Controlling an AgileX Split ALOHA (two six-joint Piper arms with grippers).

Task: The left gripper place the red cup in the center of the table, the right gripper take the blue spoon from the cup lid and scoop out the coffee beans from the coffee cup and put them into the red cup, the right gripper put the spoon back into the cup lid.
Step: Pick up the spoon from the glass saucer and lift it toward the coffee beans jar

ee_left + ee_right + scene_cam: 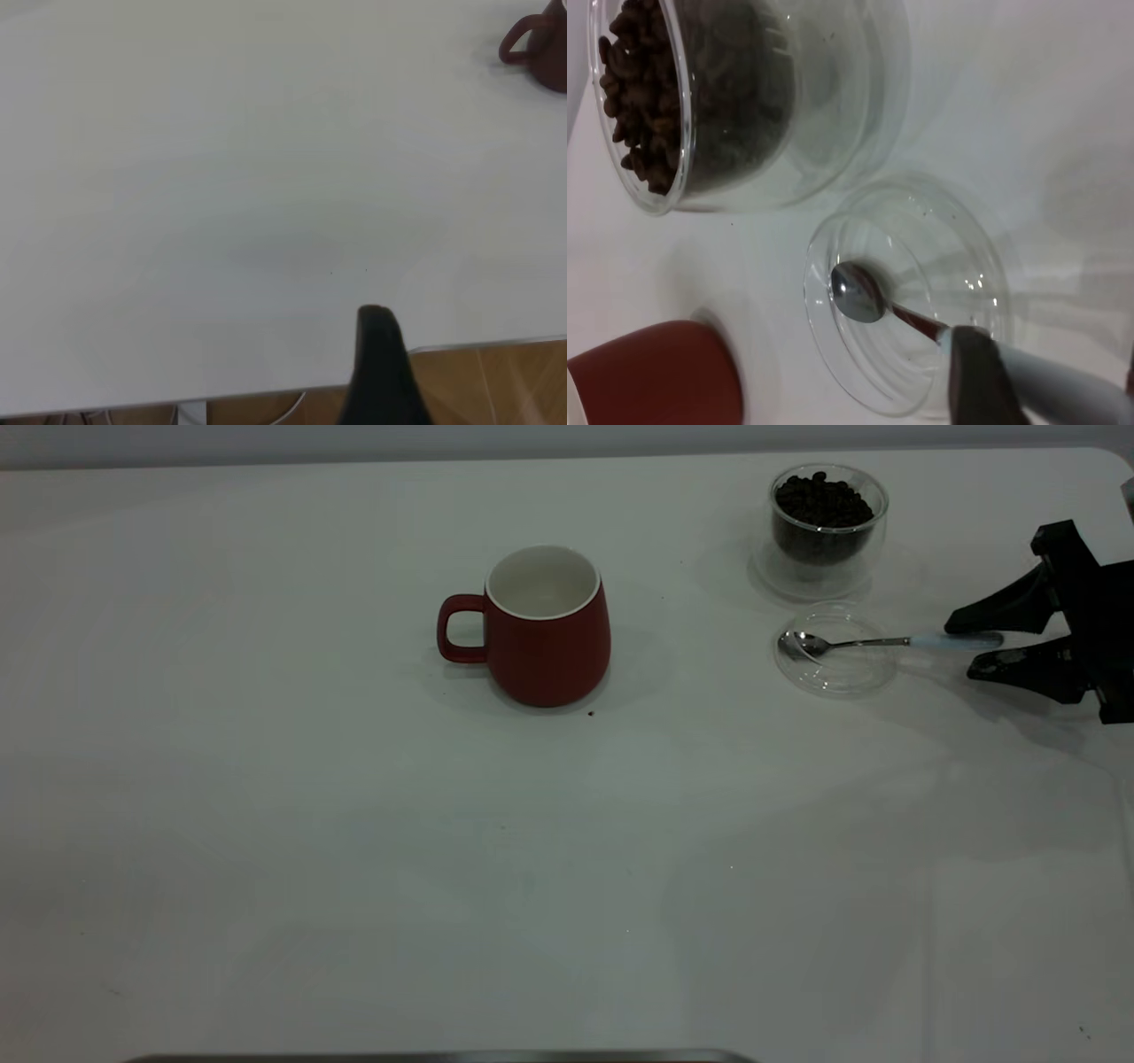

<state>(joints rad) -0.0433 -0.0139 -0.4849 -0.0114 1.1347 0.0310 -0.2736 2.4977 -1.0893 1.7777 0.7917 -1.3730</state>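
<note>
the red cup (545, 633) is standing upright near the middle of the table (310, 824), handle toward the left arm's side. the right gripper (961, 642) is reaching in with its jaws spread wide on either side of the pale handle of the blue spoon (873, 642), not closed on it, while the spoon's bowl is lying in the cup lid (835, 662) just in front of the coffee cup (826, 531) full of coffee beans (822, 503). the left gripper (381, 372) is hanging over the table's edge, far from the cup, and it is wide open.
</note>
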